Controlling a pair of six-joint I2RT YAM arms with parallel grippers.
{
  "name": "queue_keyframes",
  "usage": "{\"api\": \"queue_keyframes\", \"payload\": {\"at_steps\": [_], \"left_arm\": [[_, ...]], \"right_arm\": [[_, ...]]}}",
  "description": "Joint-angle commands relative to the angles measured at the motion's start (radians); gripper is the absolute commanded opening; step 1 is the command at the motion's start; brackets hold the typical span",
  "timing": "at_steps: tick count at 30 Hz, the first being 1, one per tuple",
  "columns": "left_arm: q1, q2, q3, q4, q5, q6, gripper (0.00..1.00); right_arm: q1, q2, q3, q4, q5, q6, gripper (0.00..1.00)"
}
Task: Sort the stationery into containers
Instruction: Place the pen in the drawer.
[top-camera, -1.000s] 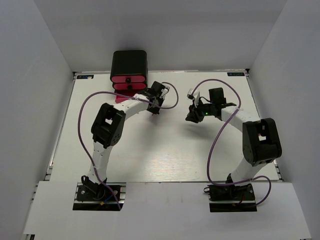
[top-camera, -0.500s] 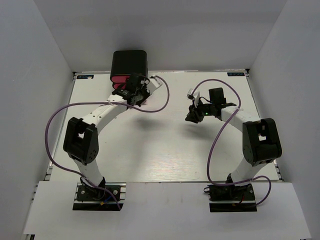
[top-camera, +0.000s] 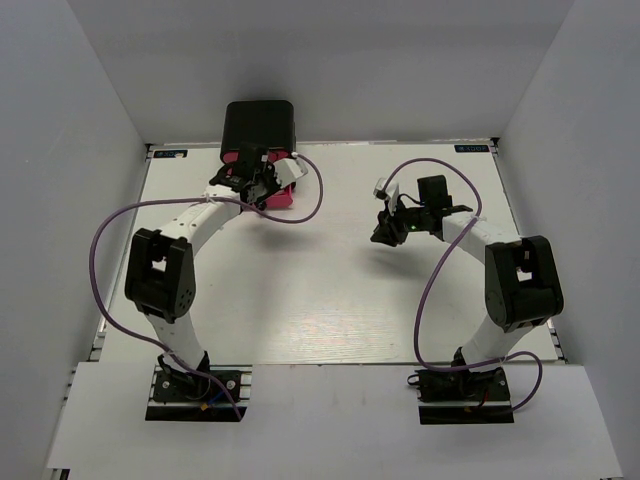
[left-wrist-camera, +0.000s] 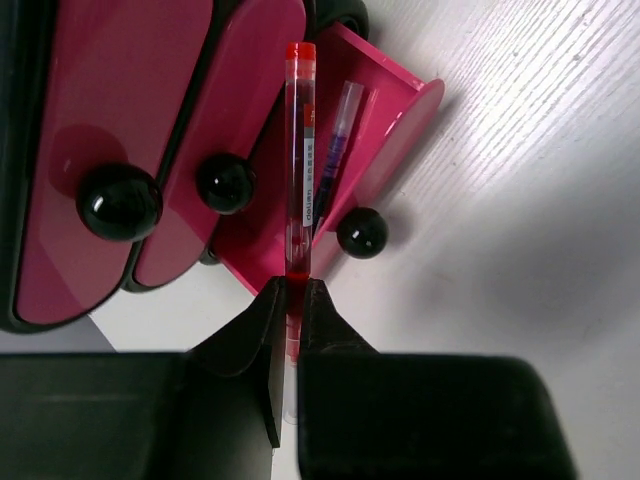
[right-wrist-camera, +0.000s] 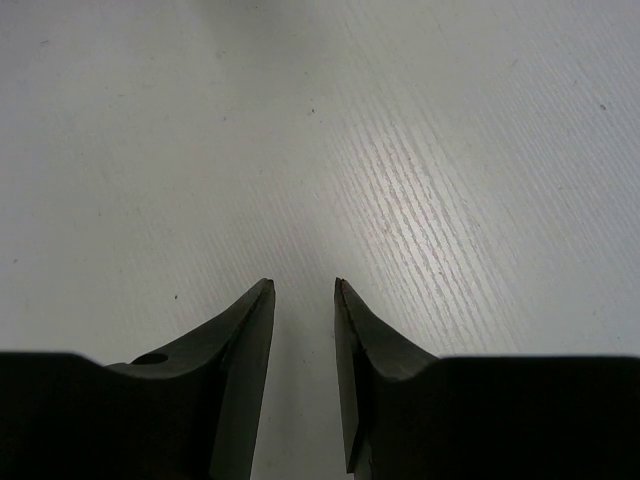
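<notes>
Because I want the red pen (left-wrist-camera: 301, 150) to drop lengthwise beside the blue pen (left-wrist-camera: 343, 115) lying in the pulled-out bottom drawer (left-wrist-camera: 405, 120), I hold it by its tail in my tightly pinched left claw (left-wrist-camera: 296, 290) over that drawer, while my right claw (right-wrist-camera: 304, 290) hangs slightly parted, empty, over the worktop (right-wrist-camera: 450, 150).

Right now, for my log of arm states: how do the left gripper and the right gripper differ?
The left gripper is shut on a red pen; the right gripper holds nothing, its jaws slightly apart. The left gripper hangs at the open pink drawer; the right gripper is over the white table, away from the cabinet. Both are black two-finger grippers.
</notes>
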Motion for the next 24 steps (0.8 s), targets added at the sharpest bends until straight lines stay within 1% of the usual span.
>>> {"api": "queue_keyframes", "payload": {"at_steps": [1,6,11,16,23,24], "left_arm": [[0.003,0.024,0.049,0.025,0.028,0.083,0.00],[0.012,0.061,0.058,0.048,0.004,0.148,0.00],[0.012,0.099,0.067,0.087,-0.050,0.148,0.00],[0.012,0.119,0.067,0.136,-0.084,0.178,0.00],[0.022,0.139,0.058,0.192,-0.122,0.188,0.00],[0.022,0.139,0.058,0.192,-0.122,0.188,0.02]], "right_arm": [[-0.005,0.011,0.041,-0.017,-0.024,-0.006,0.37],[-0.008,0.018,0.045,-0.012,-0.027,-0.003,0.38],[-0.007,0.020,0.038,-0.009,-0.030,0.000,0.38],[-0.013,0.020,0.029,0.000,-0.027,0.000,0.38],[-0.022,0.020,0.029,0.000,-0.030,0.000,0.42],[-0.022,0.020,0.030,0.000,-0.032,0.000,0.42]]}}
